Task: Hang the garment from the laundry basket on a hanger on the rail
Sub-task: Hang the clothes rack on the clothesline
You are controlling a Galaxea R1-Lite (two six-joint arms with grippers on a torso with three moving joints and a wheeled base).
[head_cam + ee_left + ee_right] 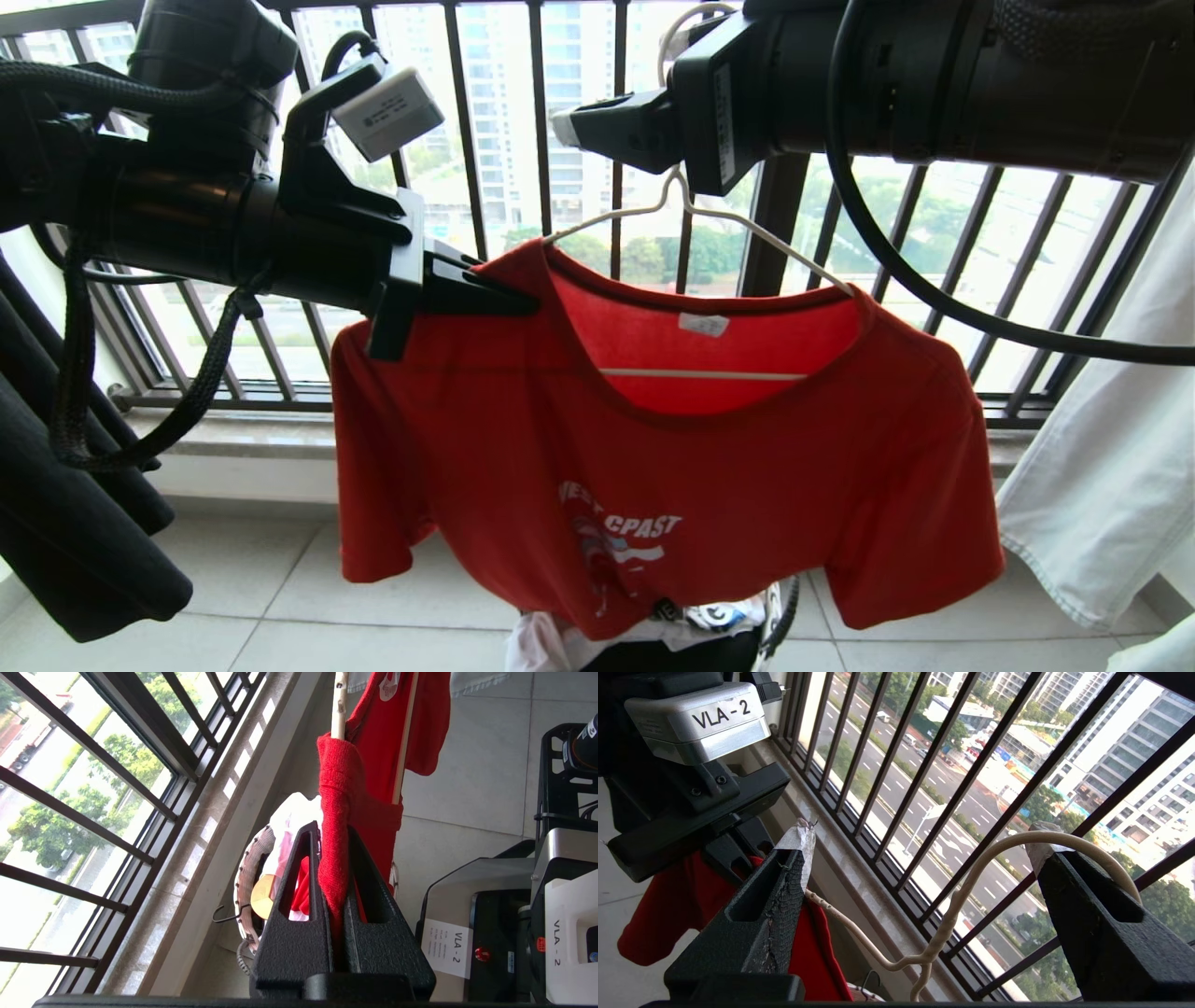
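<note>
Our left tool [334, 877] is clenched on the shoulder of the red T-shirt [653, 485], pinching a fold of cloth beside the collar. Our right tool [920, 858] stands released, its two fingers [1092, 914] spread wide on either side of the hanger's [695, 210] curved hook, above the T-shirt's neck; one finger seems to touch the hook, though we cannot tell for sure. The T-shirt hangs spread on the cream wire hanger, chest print facing us. Below its hem sits the laundry basket [250, 877] with white clothes [551, 644] in it. Behind the T-shirt runs the black balcony railing [541, 103]. A white garment [1111, 467] hangs to its right, dark cloth [65, 523] to its left.
</note>
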